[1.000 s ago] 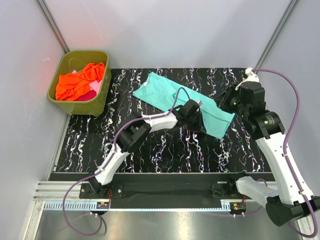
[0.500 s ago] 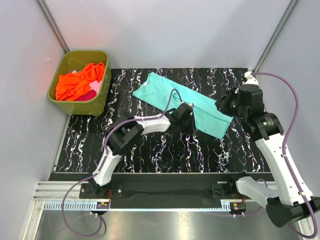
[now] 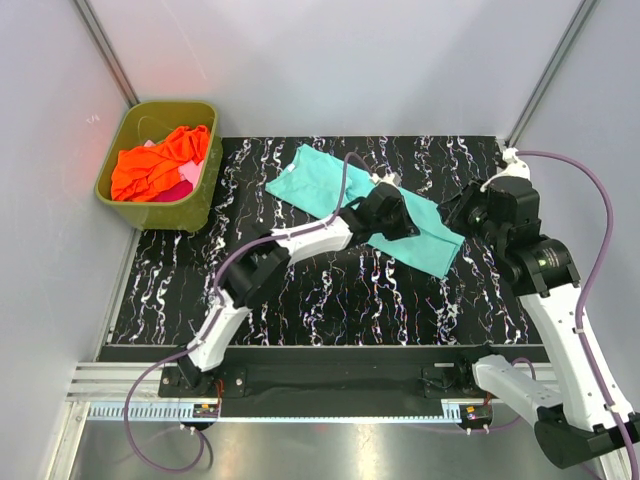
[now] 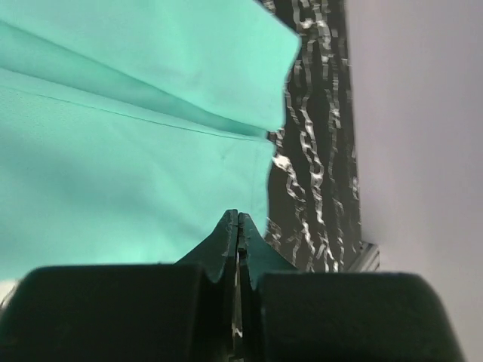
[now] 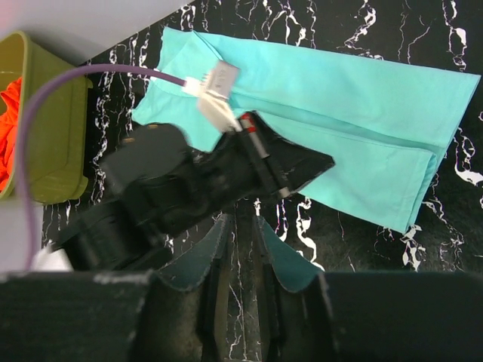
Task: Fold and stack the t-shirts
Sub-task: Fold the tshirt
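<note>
The teal t-shirt [image 3: 320, 180] lies folded into a long strip, slanting across the far half of the table; it also shows in the left wrist view [image 4: 113, 151] and the right wrist view [image 5: 362, 105]. My left gripper [image 3: 400, 213] hovers over the middle of the strip, jaws shut and empty [image 4: 238, 217]. My right gripper [image 3: 458, 212] is raised beside the shirt's right end, jaws a narrow gap apart and holding nothing [image 5: 243, 222]. The orange t-shirt [image 3: 155, 160] and the pink t-shirt [image 3: 180, 185] lie crumpled in the tub.
The olive-green tub [image 3: 200, 200] stands off the table's far left corner and shows in the right wrist view [image 5: 45, 151]. Grey walls close in the back and both sides. The left arm's purple cable [image 3: 345, 190] loops over the shirt.
My left gripper has moved from the shirt's near edge farther away and to the right, onto the strip's middle. My right arm has shifted slightly right. The shirt has hardly moved.
</note>
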### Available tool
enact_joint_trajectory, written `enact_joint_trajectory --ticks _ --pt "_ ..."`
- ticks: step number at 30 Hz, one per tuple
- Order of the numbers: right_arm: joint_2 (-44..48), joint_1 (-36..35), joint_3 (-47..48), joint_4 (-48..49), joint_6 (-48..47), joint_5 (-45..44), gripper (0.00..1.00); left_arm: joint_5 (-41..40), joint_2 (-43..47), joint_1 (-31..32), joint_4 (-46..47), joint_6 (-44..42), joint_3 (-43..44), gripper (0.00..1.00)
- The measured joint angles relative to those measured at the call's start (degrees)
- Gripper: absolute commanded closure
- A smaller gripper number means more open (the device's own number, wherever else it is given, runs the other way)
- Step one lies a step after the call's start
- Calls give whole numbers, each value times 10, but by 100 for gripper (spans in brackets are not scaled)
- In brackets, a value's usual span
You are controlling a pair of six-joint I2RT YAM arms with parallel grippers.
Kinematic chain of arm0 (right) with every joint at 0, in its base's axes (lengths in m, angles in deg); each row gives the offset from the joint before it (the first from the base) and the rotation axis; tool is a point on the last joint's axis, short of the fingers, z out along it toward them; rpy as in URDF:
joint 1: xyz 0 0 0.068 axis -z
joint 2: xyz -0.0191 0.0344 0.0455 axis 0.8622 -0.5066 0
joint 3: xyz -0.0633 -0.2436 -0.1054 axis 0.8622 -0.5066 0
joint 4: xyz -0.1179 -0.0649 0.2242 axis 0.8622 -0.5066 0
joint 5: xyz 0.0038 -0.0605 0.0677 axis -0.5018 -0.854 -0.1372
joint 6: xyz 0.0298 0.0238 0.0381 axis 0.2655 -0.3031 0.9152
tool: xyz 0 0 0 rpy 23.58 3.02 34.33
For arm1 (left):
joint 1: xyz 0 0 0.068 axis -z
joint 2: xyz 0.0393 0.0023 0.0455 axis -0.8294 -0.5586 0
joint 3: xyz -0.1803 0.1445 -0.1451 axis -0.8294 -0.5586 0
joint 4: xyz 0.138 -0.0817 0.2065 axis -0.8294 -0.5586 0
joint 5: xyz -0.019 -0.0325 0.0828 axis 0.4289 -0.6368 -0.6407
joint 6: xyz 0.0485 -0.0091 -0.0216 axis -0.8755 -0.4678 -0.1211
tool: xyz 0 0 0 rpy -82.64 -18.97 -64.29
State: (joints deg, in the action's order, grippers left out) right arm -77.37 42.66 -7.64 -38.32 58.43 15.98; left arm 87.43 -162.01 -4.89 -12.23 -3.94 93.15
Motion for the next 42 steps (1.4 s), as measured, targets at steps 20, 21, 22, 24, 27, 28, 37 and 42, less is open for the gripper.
enact_joint_trajectory --ticks 20,21,22,24,27,28,37,42 --pt "-5 0 -31 3 2 45 75 -20 43 10 -12 19 -177 100" --pt "-13 0 -32 4 2 49 75 -24 67 11 -15 16 -209 100" --pt "-21 0 -35 4 2 55 75 -27 88 11 -22 14 -233 100" --pt "-46 0 -45 4 1 68 75 -41 142 11 -42 6 -299 100" --pt "-95 0 -81 14 -1 92 75 -68 237 11 -79 -5 -401 100" --pt "-110 0 -103 26 -1 106 75 -78 271 10 -94 -9 -436 100" --pt "-206 -26 -226 43 12 172 92 -111 562 -19 -193 -28 -628 96" --pt "-239 -103 -229 75 50 173 100 -55 580 -15 -146 -41 -628 99"
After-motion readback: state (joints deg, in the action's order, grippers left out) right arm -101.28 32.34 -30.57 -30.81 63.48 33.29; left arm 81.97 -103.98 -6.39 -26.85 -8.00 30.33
